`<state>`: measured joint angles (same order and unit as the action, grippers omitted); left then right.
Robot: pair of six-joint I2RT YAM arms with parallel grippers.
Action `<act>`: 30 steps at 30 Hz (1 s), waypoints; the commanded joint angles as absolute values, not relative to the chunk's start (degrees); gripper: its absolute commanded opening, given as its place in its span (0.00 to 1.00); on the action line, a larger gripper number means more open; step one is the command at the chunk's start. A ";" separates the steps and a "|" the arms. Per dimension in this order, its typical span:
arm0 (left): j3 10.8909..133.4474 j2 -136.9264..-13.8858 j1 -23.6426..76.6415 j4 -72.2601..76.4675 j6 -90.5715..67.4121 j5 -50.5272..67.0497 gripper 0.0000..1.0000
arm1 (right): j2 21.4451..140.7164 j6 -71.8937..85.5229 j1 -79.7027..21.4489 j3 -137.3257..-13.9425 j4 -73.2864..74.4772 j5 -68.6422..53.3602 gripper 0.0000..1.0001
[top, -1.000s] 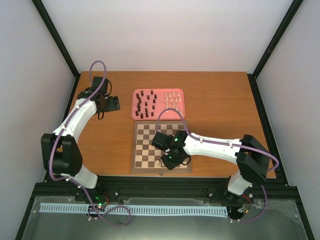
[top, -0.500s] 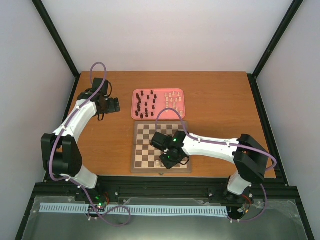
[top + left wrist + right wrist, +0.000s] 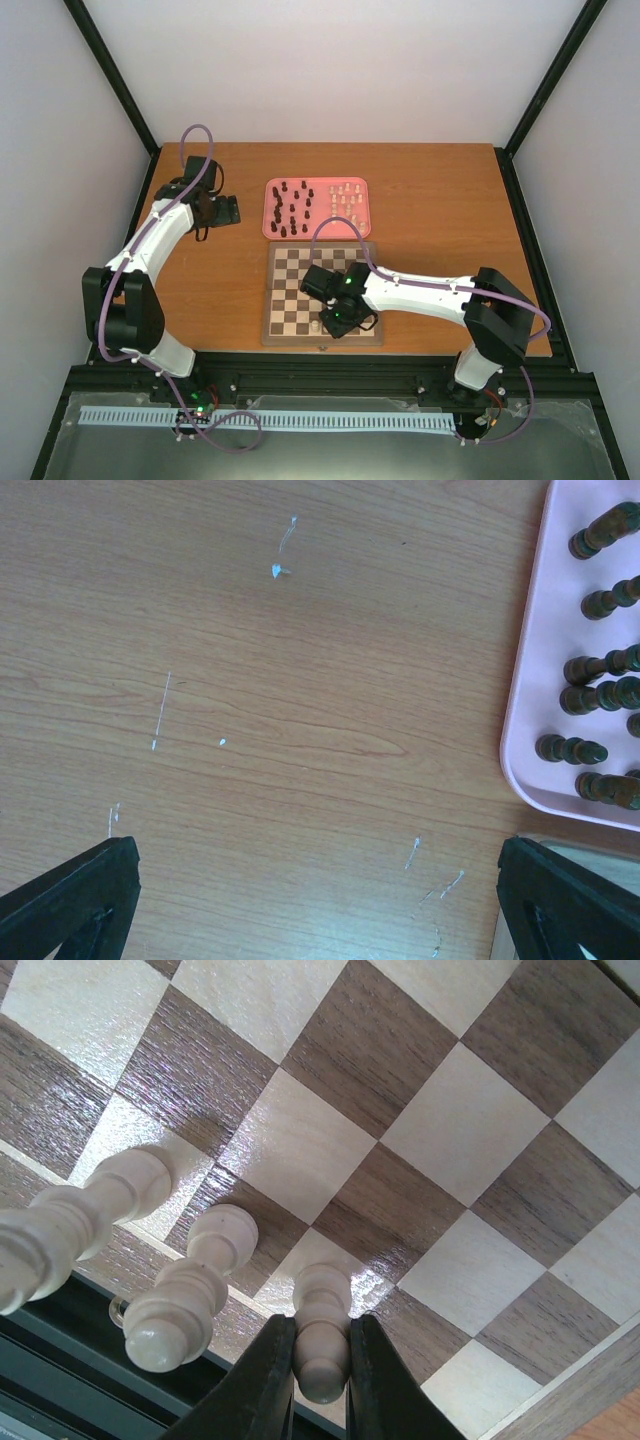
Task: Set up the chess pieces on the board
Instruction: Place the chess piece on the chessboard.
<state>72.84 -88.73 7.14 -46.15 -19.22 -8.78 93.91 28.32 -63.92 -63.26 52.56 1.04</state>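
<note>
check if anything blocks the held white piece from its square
Nothing visible does. The right gripper is shut on the white piece over a bare board square; two other white pieces stand beside it, apart.

Orange-brown wooden table (image 3: 430, 200) enclosed by plain white walls (image 3: 330, 70).

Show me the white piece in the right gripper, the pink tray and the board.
white piece (image 3: 322, 1340), right wrist view, its body.
pink tray (image 3: 530, 680), left wrist view, its left rim.
board (image 3: 292, 285), top view, bare left squares.
</note>
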 commanded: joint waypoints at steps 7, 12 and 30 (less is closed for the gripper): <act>73.08 -86.79 7.29 -45.53 -18.28 -8.79 1.00 | 94.09 28.45 -64.51 -62.24 52.12 2.54 0.34; 73.04 -86.60 7.29 -45.46 -18.39 -8.65 1.00 | 93.07 28.83 -64.51 -62.87 53.86 3.28 0.35; 73.65 -87.14 7.30 -45.45 -18.52 -8.31 1.00 | 83.73 25.25 -63.35 -73.12 65.89 7.27 0.50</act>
<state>72.58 -87.96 7.14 -46.09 -19.22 -8.58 86.76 27.03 -63.96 -67.79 60.71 2.66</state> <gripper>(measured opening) 0.997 0.478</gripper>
